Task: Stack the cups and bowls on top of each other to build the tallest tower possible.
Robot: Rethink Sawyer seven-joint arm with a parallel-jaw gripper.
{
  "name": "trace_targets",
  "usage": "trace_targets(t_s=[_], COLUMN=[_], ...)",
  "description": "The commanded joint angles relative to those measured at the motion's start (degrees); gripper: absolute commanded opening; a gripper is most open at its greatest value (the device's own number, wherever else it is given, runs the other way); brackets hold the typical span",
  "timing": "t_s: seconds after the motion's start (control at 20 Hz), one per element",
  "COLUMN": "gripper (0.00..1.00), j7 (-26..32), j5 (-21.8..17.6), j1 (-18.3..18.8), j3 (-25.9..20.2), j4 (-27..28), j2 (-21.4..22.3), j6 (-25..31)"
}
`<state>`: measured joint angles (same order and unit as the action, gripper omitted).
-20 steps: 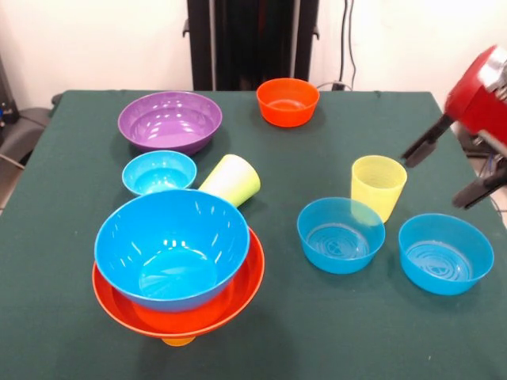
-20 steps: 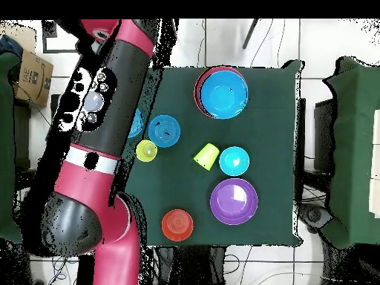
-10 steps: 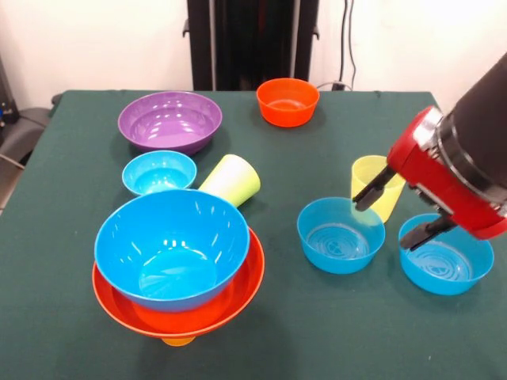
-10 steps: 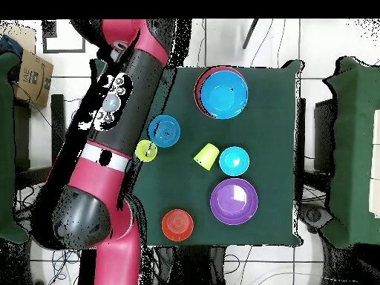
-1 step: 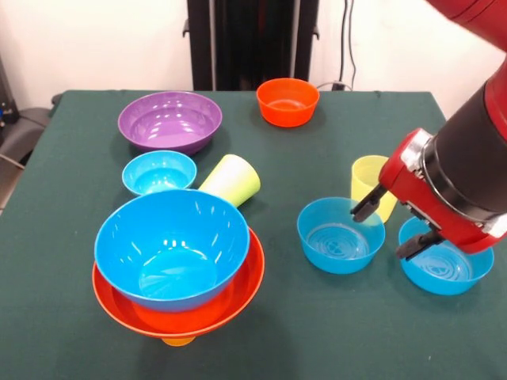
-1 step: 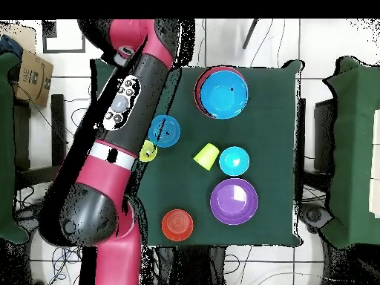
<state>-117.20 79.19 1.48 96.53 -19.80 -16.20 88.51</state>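
The tower stands at the front left: a large blue bowl (image 5: 170,249) nested in a wider orange bowl (image 5: 207,310) over an orange cup (image 5: 178,341). My gripper (image 5: 390,224) is open, empty, well above two medium blue bowls (image 5: 337,237) (image 5: 447,269). One finger (image 5: 366,204) reaches over the left bowl's rim in front of the upright yellow cup (image 5: 366,178). The lime green cup (image 5: 231,180) lies on its side. In the overhead view my arm (image 6: 122,119) covers the second medium bowl; the tower (image 6: 224,93) is at the top.
A large purple bowl (image 5: 169,120), a small blue bowl (image 5: 158,172) and a small orange bowl (image 5: 287,100) sit toward the back of the green table (image 5: 317,332). The overhead view shows the same purple bowl (image 6: 234,200) and small orange bowl (image 6: 177,224).
My arm has swung in from the right edge and come down over the table. The open gripper now hangs above the two medium blue bowls. Nothing on the table has moved.
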Motion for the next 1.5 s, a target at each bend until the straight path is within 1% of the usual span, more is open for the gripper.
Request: trace_targets(t_s=[0.05,0.55,1.05,1.35,1.5], gripper=[1.00,1.00,1.00,1.00,1.00], j7=[-15.1,-20.0,-22.6,-24.3,-25.7], j5=[-1.6,-1.6,-1.6,-1.0,-0.3], j1=[-0.5,-1.3,-1.5,-0.9,-0.5], j3=[-6.0,-6.8,-7.9,-7.4,-6.1], j4=[-0.2,0.6,1.2,2.5,3.6], j2=[-1.4,-0.5,-0.4,-0.2,0.0], j6=[-1.3,2.5,3.5,5.2,6.4])
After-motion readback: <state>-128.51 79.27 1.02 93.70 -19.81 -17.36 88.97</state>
